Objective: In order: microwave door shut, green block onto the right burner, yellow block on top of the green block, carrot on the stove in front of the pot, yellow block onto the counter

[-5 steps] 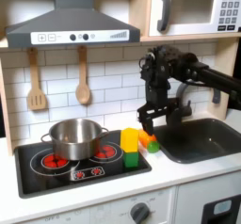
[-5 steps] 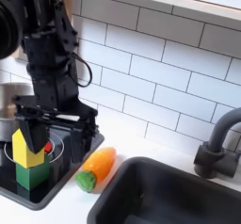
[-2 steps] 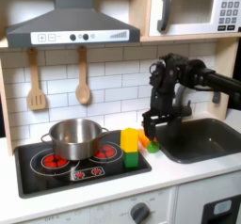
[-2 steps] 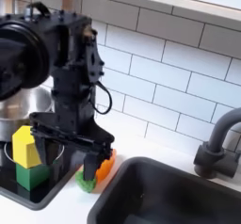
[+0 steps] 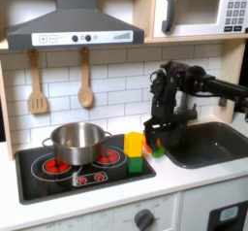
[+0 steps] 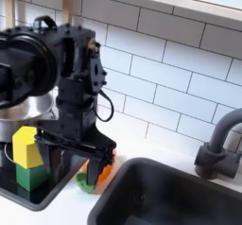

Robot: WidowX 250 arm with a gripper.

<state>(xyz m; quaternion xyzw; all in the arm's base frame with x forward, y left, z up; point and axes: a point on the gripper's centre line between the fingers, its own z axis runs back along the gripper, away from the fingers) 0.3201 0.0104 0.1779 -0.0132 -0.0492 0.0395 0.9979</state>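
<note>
Now black gripper (image 6: 95, 164) straddles orange green-tipped plastic carrot (image 6: 93, 177), jaws wide; should seat lower, centred, then close.

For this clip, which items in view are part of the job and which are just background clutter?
Job items:
- microwave, door shut
- green block on the burner
- yellow block stacked on it
- carrot, on the counter beside the stove
- pot
- stove
- gripper, down over the carrot

Background:
- two wooden utensils on the wall
- sink
- faucet
- range hood

The arm (image 6: 71, 82) is matte black throughout (blocky links, round joint housings), with thin black cables.
</note>
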